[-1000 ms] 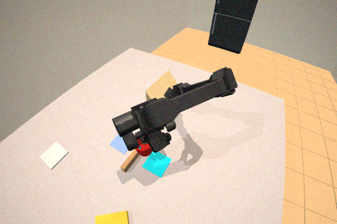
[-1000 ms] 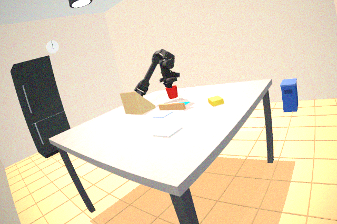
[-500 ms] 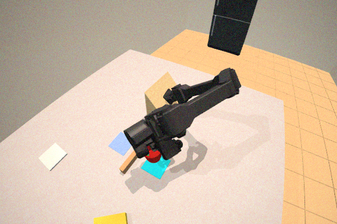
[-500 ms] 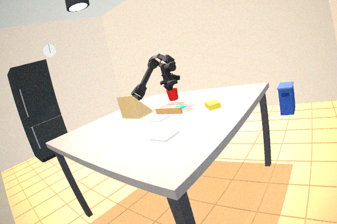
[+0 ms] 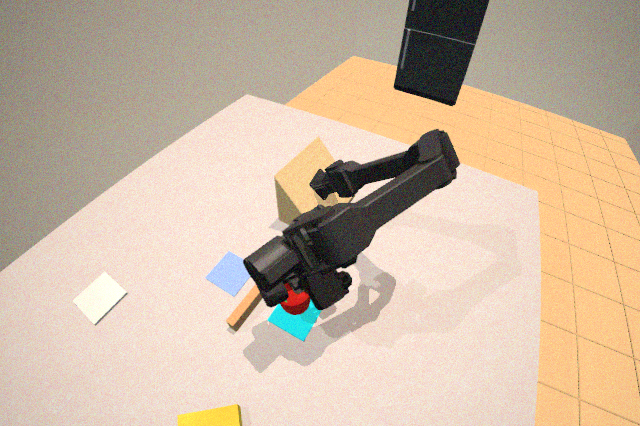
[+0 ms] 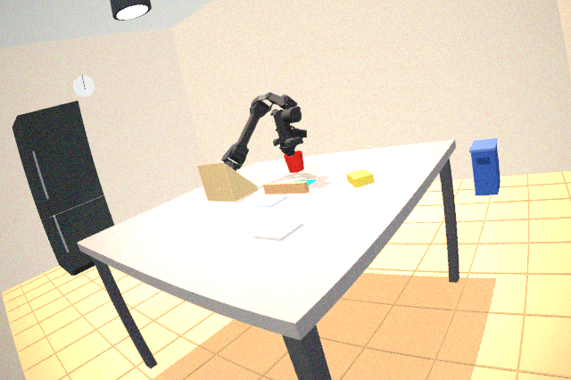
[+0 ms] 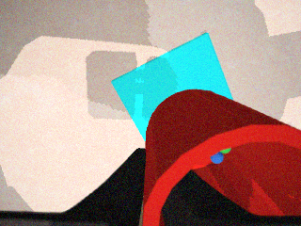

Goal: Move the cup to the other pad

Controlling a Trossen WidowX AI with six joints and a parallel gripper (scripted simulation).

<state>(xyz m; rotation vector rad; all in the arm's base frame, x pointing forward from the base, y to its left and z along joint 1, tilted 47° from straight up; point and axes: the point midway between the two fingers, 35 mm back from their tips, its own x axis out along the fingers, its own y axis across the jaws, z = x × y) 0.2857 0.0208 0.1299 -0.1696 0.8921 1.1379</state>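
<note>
The red cup [image 5: 296, 304] [image 6: 294, 162] [image 7: 188, 115] hangs roughly upright in the air. My gripper [image 6: 289, 152] [image 7: 150, 156] is shut on its wall, with one finger inside and one outside. A blue marble [image 7: 216, 158] and a green marble [image 7: 226, 151] show inside the cup in the wrist view. The cyan pad [image 5: 295, 326] [image 6: 308, 181] [image 7: 198, 61] lies below the cup, partly hidden by it in the top view and the wrist view. The light blue pad [image 5: 226, 273] [image 6: 272, 202] lies on the far side of the wooden bar.
The wooden bar [image 5: 242, 309] [image 6: 285, 188] lies between the two pads. A tan wedge block [image 5: 299, 173] [image 6: 221, 184] stands beside the arm. A white tile [image 5: 99, 297] [image 6: 278, 230] and a yellow block [image 5: 211, 416] [image 6: 359, 177] also lie on the table.
</note>
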